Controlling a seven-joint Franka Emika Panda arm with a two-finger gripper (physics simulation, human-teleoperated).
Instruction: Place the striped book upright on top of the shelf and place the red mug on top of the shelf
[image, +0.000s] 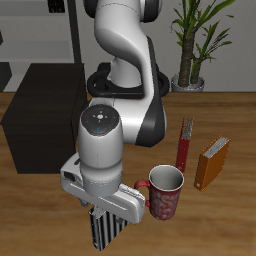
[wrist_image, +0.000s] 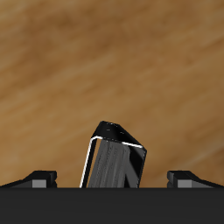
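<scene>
The striped book (image: 107, 233) stands near the table's front edge, directly under my gripper (image: 108, 218). In the wrist view the striped book (wrist_image: 114, 157) rises between the two fingers (wrist_image: 39, 179), leaning slightly, with a clear gap on each side. My gripper (wrist_image: 112, 180) is open and touches nothing. The red mug (image: 165, 192), with its pale speckled pattern, sits upright on the table right beside the gripper hand. The shelf (image: 45, 110), a low black cabinet with a flat bare top, stands farther back.
A slim red book (image: 184, 146) stands upright just behind the mug, and an orange book (image: 212, 163) stands beside it. A potted plant (image: 192, 45) and a grey open rack (image: 40, 30) are at the back.
</scene>
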